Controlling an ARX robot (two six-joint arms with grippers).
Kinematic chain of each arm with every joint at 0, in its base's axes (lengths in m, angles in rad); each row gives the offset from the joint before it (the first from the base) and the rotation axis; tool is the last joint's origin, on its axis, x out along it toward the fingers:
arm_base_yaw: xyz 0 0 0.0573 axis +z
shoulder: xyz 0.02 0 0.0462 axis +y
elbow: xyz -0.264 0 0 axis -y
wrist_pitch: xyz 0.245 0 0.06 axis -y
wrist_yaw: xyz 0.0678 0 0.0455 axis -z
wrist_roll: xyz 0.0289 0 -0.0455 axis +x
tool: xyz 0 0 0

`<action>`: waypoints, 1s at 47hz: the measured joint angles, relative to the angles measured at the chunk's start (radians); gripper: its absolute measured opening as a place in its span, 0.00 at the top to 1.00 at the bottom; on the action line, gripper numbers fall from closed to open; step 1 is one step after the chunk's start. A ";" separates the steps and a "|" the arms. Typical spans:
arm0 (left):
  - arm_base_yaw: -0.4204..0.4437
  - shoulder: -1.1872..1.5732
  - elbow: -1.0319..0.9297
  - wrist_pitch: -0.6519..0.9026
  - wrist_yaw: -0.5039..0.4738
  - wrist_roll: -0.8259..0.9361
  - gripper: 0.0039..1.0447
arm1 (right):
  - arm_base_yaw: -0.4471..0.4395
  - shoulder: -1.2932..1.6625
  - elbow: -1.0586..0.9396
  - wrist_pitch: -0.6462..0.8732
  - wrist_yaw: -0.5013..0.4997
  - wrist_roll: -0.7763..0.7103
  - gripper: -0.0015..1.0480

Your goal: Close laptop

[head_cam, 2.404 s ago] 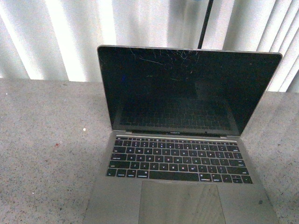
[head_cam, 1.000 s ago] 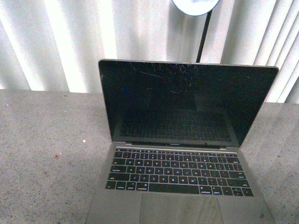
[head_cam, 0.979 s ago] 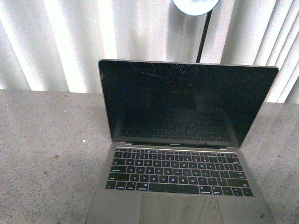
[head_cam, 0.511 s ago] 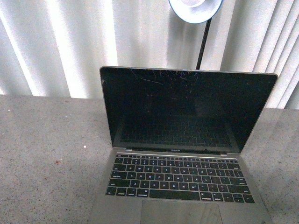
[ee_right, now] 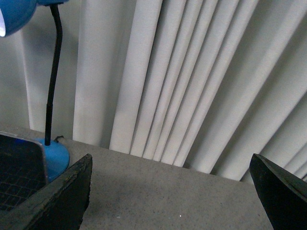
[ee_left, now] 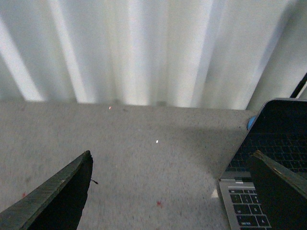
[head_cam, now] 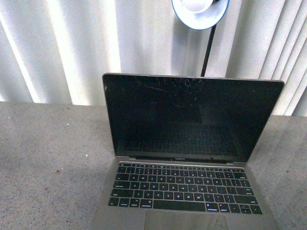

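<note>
The silver-grey laptop (head_cam: pixel 187 158) stands open on the grey table, its scratched black screen upright and facing me, black keys below. No arm shows in the front view. In the left wrist view my left gripper (ee_left: pixel 177 182) is open and empty above bare table, with the laptop's left corner (ee_left: pixel 268 158) behind one finger. In the right wrist view my right gripper (ee_right: pixel 175 184) is open and empty, and an edge of the laptop's screen (ee_right: pixel 21 167) shows beside it.
A blue desk lamp (head_cam: pixel 200 12) on a black stem stands behind the laptop; its blue base (ee_right: pixel 55 158) sits on the table by the screen edge. White vertical blinds (head_cam: pixel 62 48) close off the back. The speckled grey table (head_cam: pixel 48 163) stretches to both sides.
The front view has tilted upward: the laptop sits lower in the picture and the lamp's head has come into view. The laptop's screen stays open as before.
</note>
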 joint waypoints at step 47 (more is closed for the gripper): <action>-0.114 0.628 1.040 -0.726 0.161 1.287 0.06 | 0.071 0.484 0.892 -0.748 -0.406 -1.006 0.07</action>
